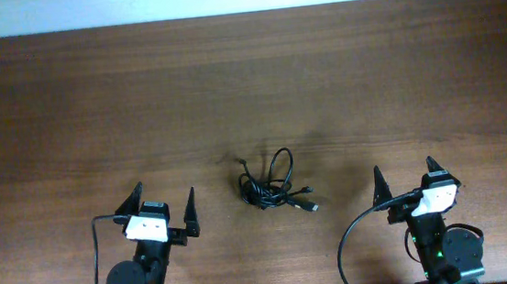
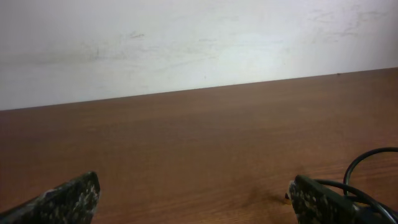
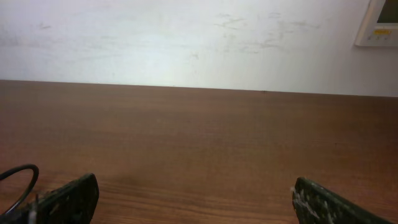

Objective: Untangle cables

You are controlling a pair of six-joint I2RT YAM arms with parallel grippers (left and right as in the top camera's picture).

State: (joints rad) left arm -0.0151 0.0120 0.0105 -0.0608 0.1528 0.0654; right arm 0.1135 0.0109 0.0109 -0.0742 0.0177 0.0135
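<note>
Standing to one side, noting the state of the bench. Both arms sit at the near edge of the brown wooden table (image 1: 247,69), and neither touches anything.

- The left claw (image 1: 164,192) has its fingers spread wide with nothing between them.
- The right claw (image 1: 403,167) is likewise spread wide and empty.

Task item: the thin black cables (image 1: 271,188) are bunched in one small knot. A loop stands out on the side away from the claws, and a plug end trails toward the right claw. The bundle lies between the two claws, a little ahead of their fingertips and apart from both. The left wrist view catches a curve of cord just past that claw's right-hand finger. The right wrist view shows a curve beside its left-hand finger.

Step in hand, as I judge it: no untangling has begun, so this is the approach.

The next move calls for both claws to swing inward and drop to the table surface, since the cord lies flat and thin. One claw should pinch a single strand at the knot. The other should take the loose plug end or the open loop, so the two can draw apart. Closing on the whole clump would probably only drag it along.
</note>
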